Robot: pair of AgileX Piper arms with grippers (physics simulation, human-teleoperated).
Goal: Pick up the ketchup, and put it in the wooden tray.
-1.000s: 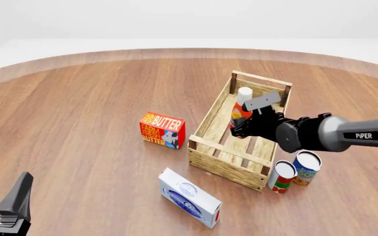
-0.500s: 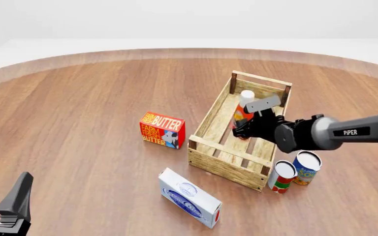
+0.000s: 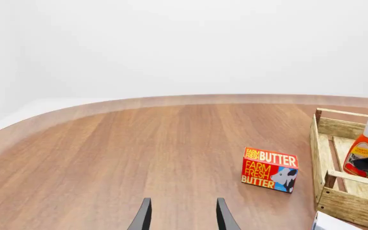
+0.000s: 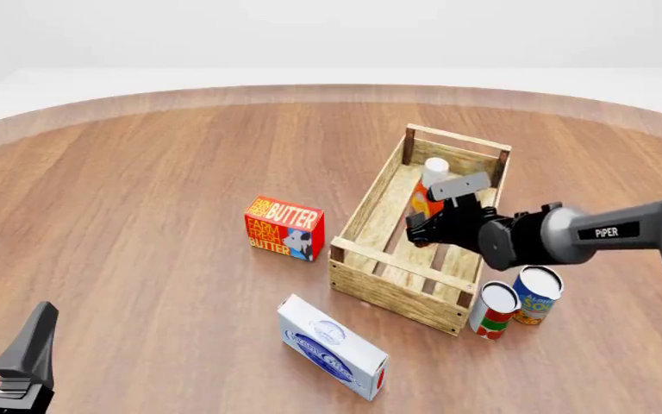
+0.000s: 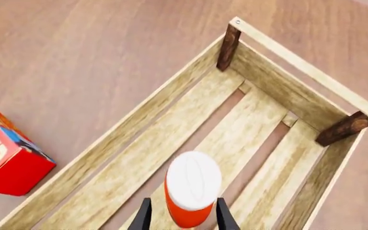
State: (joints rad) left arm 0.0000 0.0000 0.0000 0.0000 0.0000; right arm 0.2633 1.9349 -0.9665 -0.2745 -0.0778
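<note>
The ketchup (image 4: 427,191), a red-orange bottle with a white cap, stands slightly tilted inside the wooden tray (image 4: 398,291), near its middle. My right gripper (image 4: 421,228) is low in the tray around the bottle's lower body. In the right wrist view the ketchup (image 5: 193,179) sits between the fingers of the right gripper (image 5: 182,218), with a gap beside it; the jaws are open. The tray's far wall (image 5: 286,81) lies beyond. The left wrist view shows the ketchup (image 3: 362,151) in the tray (image 3: 353,208). My left gripper (image 4: 3,326) is open and empty at the near left, also in its own view (image 3: 182,213).
A red butter box (image 4: 285,227) stands left of the tray. A white box (image 4: 334,347) lies in front of the tray. A red-and-white can (image 4: 495,309) and a blue can (image 4: 536,293) stand at the tray's near right corner, under my right arm.
My right gripper has come down into the tray with the ketchup; the bottle sits lower and a little farther back. The left arm has not moved.
</note>
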